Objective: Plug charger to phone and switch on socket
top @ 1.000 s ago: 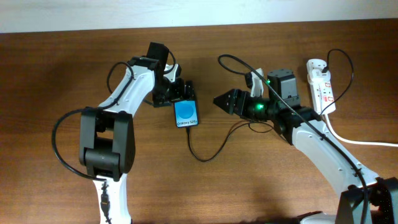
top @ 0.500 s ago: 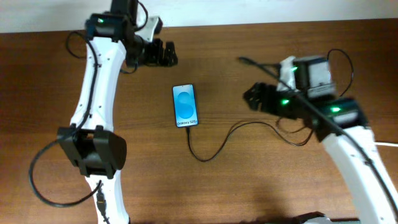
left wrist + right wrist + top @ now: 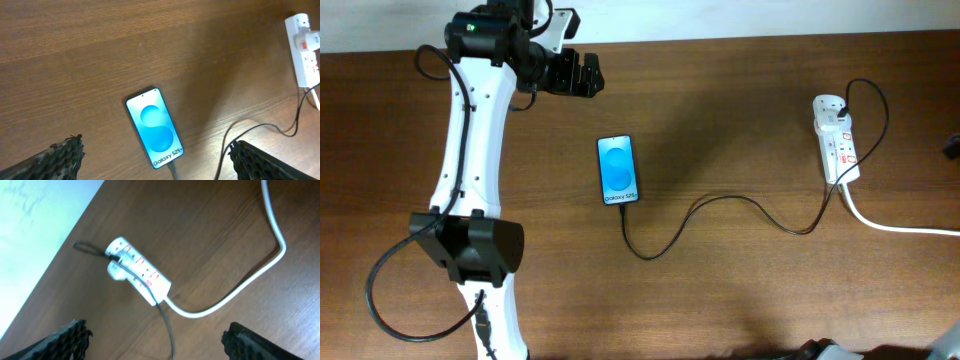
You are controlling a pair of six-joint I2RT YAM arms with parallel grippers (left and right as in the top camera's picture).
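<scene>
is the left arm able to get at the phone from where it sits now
Probably yes. The left gripper hangs open beyond the top end of the phone, and its wrist view shows nothing between them. The charger leaves from the phone's other end, out of the way.

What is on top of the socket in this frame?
A white plug sits in the second outlet from the end of the socket, the charger cable leaving it. Other outlets look unoccupied. The plug hides its own outlet; switch positions are too small to read.

Left claw (image 3: 156, 145) spread wide, right claw (image 3: 156, 329) spread wide
</scene>
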